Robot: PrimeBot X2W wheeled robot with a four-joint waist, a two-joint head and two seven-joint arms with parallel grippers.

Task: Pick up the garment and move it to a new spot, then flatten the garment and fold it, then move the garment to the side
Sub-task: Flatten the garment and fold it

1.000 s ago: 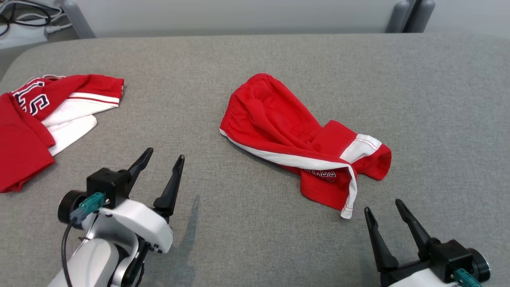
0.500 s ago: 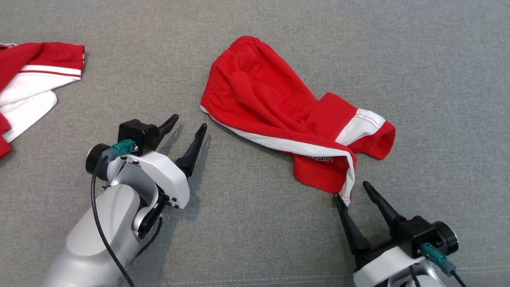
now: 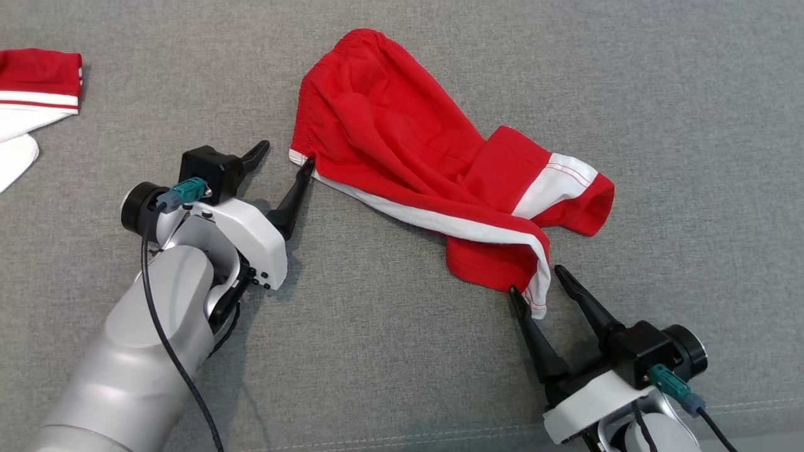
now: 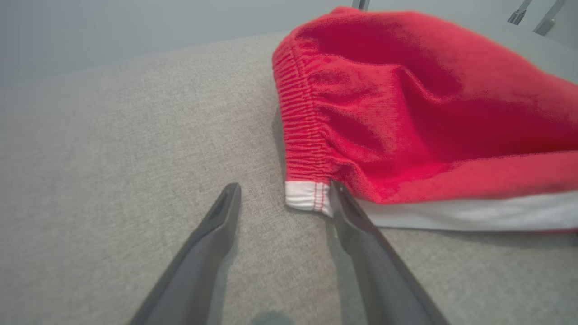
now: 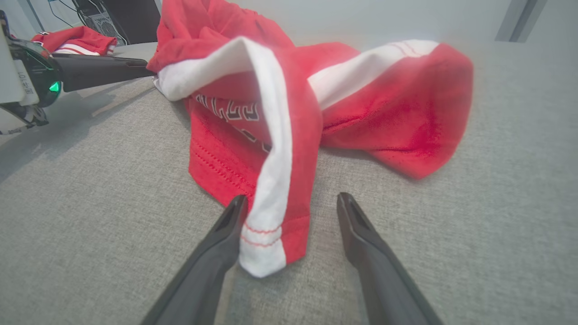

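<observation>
The garment [image 3: 402, 138], red shorts with a white side stripe, lies crumpled in the middle of the grey cloth surface. My left gripper [image 3: 286, 155] is open at the waistband's white corner. Its right fingertip [image 4: 336, 192] touches that corner, and the rest of the garment [image 4: 406, 113] lies beyond and to the right. My right gripper [image 3: 536, 279] is open at the near leg hem. In the right wrist view the white-striped hem corner [image 5: 266, 234] of the garment hangs between the open fingers of my right gripper [image 5: 292, 199], close against the left one. Neither gripper has closed on the cloth.
A second red and white garment [image 3: 31, 88] lies at the far left edge of the surface, also seen as the other garment [image 5: 76, 38] in the right wrist view. The grey surface [image 3: 691, 125] stretches open to the right. A seam [image 3: 741, 407] runs near its front edge.
The head camera has tilted down and closer. Both grippers have advanced to the garment: the left now touches the waistband corner, and the right straddles the hem corner. Both stay open.
</observation>
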